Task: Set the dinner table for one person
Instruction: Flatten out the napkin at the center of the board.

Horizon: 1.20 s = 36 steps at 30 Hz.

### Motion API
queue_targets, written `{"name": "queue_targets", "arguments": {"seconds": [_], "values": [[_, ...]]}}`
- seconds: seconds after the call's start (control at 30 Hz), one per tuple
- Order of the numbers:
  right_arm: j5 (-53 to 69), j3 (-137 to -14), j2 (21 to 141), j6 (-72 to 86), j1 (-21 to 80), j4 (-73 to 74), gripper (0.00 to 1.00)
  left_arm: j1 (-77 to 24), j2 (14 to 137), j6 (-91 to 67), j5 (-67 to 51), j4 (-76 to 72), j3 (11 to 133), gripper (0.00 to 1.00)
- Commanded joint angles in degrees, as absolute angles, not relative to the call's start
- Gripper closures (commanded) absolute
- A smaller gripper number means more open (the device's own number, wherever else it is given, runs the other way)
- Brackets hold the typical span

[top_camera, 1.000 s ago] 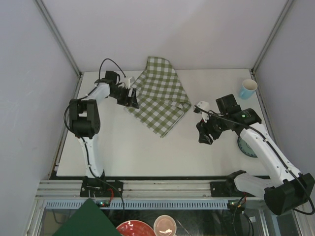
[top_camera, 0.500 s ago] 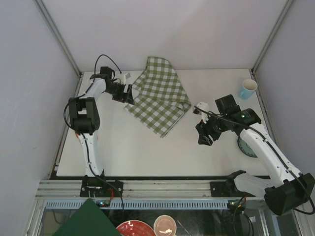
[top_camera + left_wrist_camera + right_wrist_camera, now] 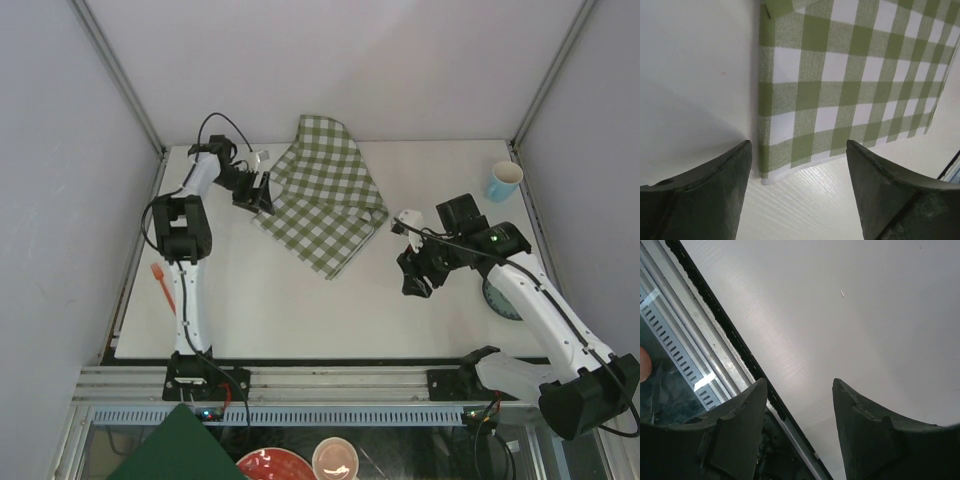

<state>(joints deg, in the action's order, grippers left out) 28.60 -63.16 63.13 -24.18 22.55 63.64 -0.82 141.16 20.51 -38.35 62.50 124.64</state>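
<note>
The dinner table [image 3: 300, 300] is a large off-white top with a metal frame edge. A green-and-white checked cloth [image 3: 325, 195] lies folded at its far middle. My left gripper [image 3: 262, 195] is open at the cloth's left corner; in the left wrist view the cloth corner [image 3: 790, 145] lies between the spread fingers [image 3: 715, 190], not gripped. My right gripper [image 3: 412, 282] is open and empty above bare table at the right; its wrist view shows tabletop [image 3: 840, 315], the frame edge [image 3: 715, 320] and the dark area beyond it.
A light blue cup [image 3: 505, 181] stands at the far right corner. A teal plate [image 3: 497, 297] lies by the right edge, partly under the right arm. An orange utensil [image 3: 160, 283] lies near the left edge. A red bowl [image 3: 272, 466] and a pink cup [image 3: 336, 459] sit below the table front.
The left arm has swung its elbow inward, uncovering the orange utensil at the left edge. Its gripper stays at the cloth's corner. The right arm has barely moved.
</note>
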Motion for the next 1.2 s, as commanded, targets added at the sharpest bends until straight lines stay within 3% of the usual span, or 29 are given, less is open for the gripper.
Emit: {"name": "queue_targets", "arguments": {"seconds": [0.0, 0.1, 0.4, 0.87, 1.07, 1.17], "values": [[28.4, -64.8, 62.9, -23.4, 23.4, 61.9, 0.45, -0.5, 144.0, 25.6, -42.0, 72.6, 129.6, 0.27], [28.6, -65.6, 63.4, -23.3, 23.6, 62.2, 0.46, -0.6, 144.1, 27.7, -42.8, 75.1, 128.5, 0.34], [28.0, -65.9, 63.2, -23.4, 24.5, 62.6, 0.47, -2.6, 141.0, 32.3, -42.6, 76.4, 122.1, 0.30], [27.9, -65.9, 61.8, -24.3, 24.3, 63.2, 0.49, -4.7, 141.1, 25.9, -39.8, 71.8, 124.3, 0.30], [28.5, -65.9, 60.9, -24.1, 24.0, 63.4, 0.49, -4.8, 140.5, 22.9, -37.6, 69.2, 124.2, 0.72], [29.0, -65.9, 60.6, -23.9, 24.0, 63.2, 0.49, -4.8, 138.4, 21.1, -35.7, 65.2, 121.2, 0.83]]}}
